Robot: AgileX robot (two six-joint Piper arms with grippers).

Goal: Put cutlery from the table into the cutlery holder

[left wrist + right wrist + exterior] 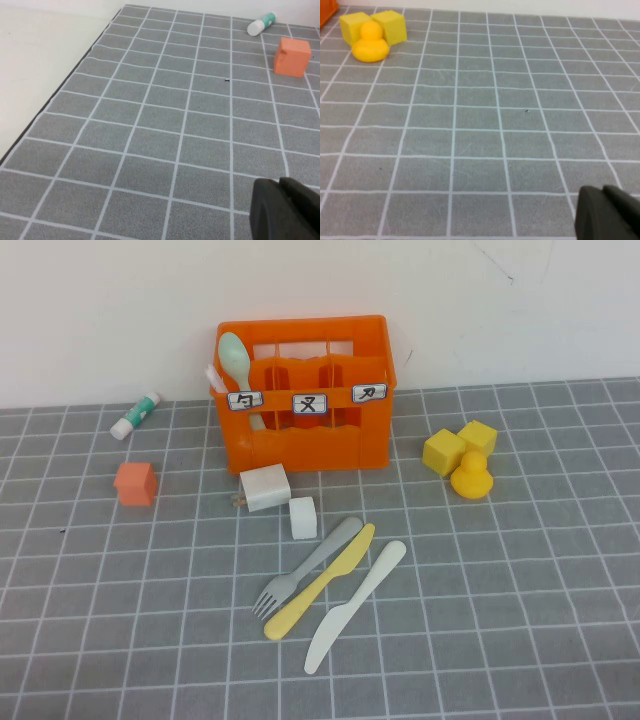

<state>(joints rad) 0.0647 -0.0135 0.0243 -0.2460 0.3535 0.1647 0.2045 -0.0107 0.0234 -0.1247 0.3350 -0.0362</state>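
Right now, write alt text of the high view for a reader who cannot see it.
An orange cutlery holder stands at the back of a grey gridded table, already holding a pale green spoon. In front of it lie a grey fork, a yellow knife and a white knife side by side. Neither the left gripper nor the right gripper appears in this view.

Fork (303,578), two knives (318,584) side by side before cutlery holder (305,440); spoon (238,365) in holder's left compartment
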